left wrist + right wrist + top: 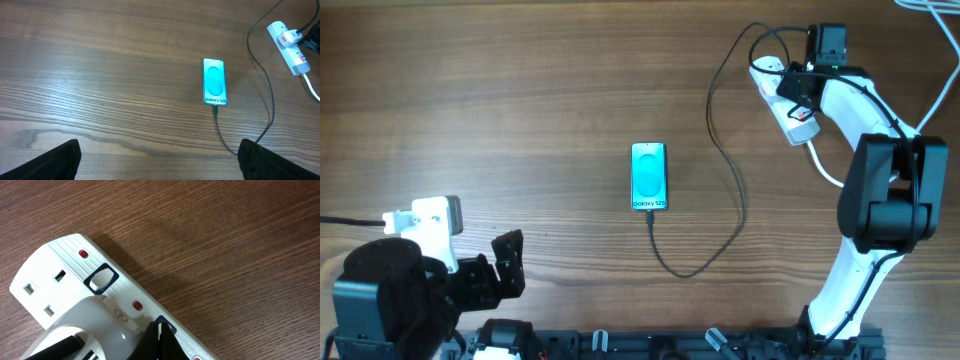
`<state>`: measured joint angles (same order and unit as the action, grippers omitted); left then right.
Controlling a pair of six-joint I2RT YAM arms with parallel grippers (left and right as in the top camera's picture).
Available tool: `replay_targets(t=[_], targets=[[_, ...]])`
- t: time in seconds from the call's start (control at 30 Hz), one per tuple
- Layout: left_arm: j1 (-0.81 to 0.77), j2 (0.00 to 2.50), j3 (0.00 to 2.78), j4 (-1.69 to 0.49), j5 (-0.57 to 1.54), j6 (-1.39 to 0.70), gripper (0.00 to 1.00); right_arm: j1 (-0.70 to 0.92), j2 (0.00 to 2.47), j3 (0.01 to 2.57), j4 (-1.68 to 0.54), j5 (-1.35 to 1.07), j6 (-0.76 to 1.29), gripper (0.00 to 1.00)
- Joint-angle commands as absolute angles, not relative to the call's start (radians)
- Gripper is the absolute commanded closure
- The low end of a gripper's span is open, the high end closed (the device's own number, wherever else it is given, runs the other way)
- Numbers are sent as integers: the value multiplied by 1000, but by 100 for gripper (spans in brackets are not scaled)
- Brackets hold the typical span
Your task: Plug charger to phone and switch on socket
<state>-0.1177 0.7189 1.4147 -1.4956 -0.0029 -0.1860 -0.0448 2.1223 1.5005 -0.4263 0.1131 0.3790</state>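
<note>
**Right gripper.** The right gripper [159, 339] has its jaws pressed together and holds nothing. In the right wrist view its joined tips come down on the socket [55, 265], at a dark-framed rocker switch [164, 324] on the strip's upper face. Whether the tips actually press the switch or only meet its edge cannot be told. A second switch of the same kind [101, 278] lies further along, untouched, with a red mark [83, 254] beside it.

**Charger.** The white plug block [100, 327] sits in one outlet of the socket, just beside the gripper tips. The other outlet is bare. From there the charger cable [743, 215] loops across the wooden table [520, 100], down and round to the phone.

**Phone.** The phone [649, 177] lies flat near the table's centre, screen up and lit cyan, well apart from the socket. The cable's tip meets its lower short edge. The connector itself is too small to inspect.

**Socket.** It lies at the far right of the table, under the right arm.

**Left gripper.** The left gripper [508, 266] stands wide apart and empty, near the table's left front edge, touching nothing.
</note>
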Motion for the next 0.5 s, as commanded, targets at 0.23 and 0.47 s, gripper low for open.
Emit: replay_targets(t=[0.23,0.47], targets=[[-120,715,1414,-1489,-13,-188,0,-37,2150,1520,-418,76,370,95],[-120,715,1414,-1489,-13,-188,0,-37,2155,1505,-415,69,367,95]])
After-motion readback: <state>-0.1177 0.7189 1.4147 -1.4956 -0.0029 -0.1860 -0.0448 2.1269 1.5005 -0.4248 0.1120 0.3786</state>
